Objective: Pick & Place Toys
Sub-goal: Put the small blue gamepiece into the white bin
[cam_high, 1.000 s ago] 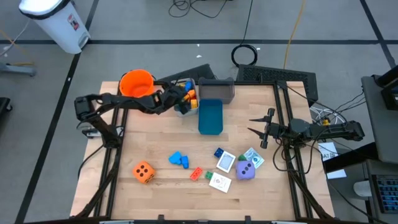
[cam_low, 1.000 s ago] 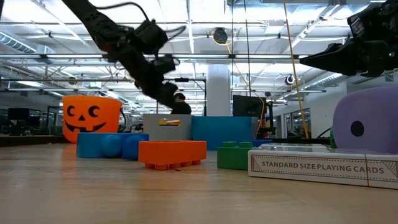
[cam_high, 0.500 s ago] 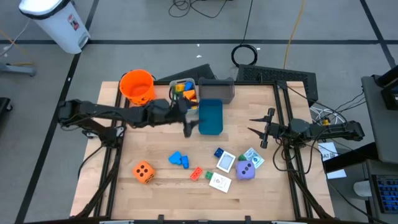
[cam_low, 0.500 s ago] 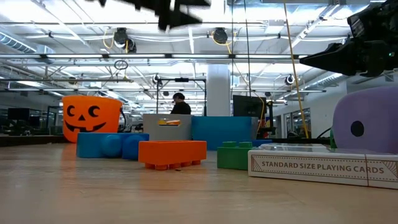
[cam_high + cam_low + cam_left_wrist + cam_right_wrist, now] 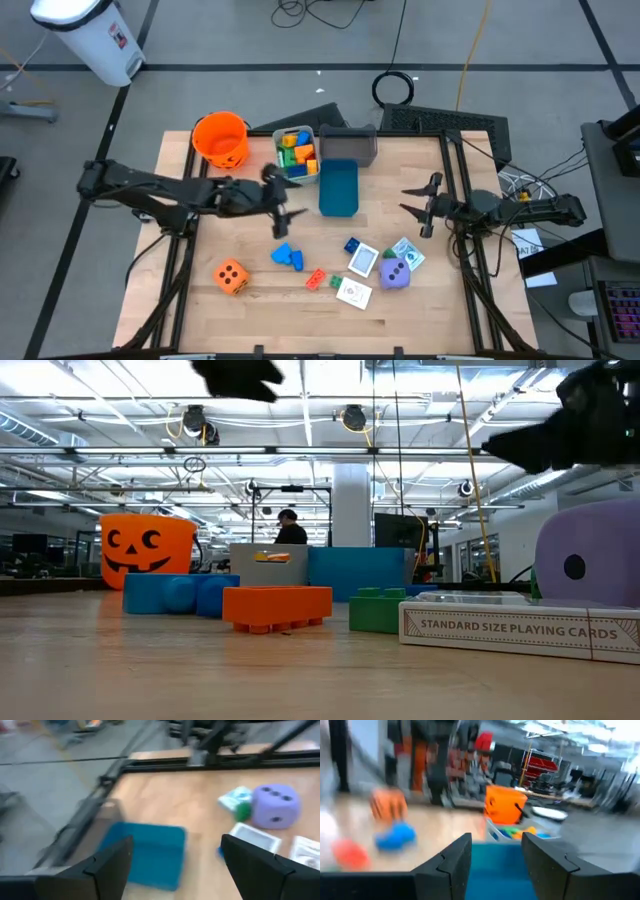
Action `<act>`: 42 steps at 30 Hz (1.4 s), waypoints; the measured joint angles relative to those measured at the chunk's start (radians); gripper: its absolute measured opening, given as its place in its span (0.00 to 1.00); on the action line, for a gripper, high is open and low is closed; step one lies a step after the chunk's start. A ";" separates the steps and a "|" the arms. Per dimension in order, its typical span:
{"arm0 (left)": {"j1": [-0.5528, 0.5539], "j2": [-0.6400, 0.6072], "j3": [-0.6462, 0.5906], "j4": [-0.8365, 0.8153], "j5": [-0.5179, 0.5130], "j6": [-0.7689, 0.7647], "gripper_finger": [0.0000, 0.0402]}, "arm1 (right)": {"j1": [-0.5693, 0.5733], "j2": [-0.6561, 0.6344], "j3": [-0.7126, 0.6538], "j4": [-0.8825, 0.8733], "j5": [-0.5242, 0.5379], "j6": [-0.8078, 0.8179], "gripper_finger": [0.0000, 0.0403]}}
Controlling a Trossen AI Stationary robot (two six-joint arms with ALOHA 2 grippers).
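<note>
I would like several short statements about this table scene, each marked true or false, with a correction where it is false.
1. The orange die lies inside the blue bin. False: it sits on the bare table, near the front left.
2. The left tool is open and holds nothing. True.
3. The grey bin next to the orange bucket holds coloured blocks. True.
4. The purple die is stacked on the orange die. False: they lie far apart, the purple one to the right among the cards.
5. The right tool grips a card. False: it hovers at the right side of the table with nothing in it.
</note>
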 joint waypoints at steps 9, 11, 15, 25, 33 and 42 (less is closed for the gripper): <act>0.021 -0.346 -0.354 0.126 -0.085 -0.027 0.69 | 0.001 0.091 0.000 0.269 -0.098 0.390 0.42; 0.022 -0.428 -0.429 0.188 -0.121 -0.038 0.68 | 0.005 0.163 0.000 0.450 -0.102 0.389 0.42; 0.022 -0.543 -0.554 0.369 -0.187 -0.062 0.69 | 0.065 0.361 0.055 0.654 -0.161 0.316 0.45; 0.022 -0.564 -0.621 0.478 -0.213 -0.075 0.70 | 0.244 0.920 0.519 0.211 -0.149 0.326 0.72; 0.022 -0.505 -0.621 0.481 -0.213 -0.100 0.70 | 0.250 1.310 0.859 -0.309 0.032 0.567 0.76; 0.022 -0.458 -0.621 0.484 -0.213 -0.100 0.70 | 0.250 1.542 0.994 -0.520 0.003 0.616 0.72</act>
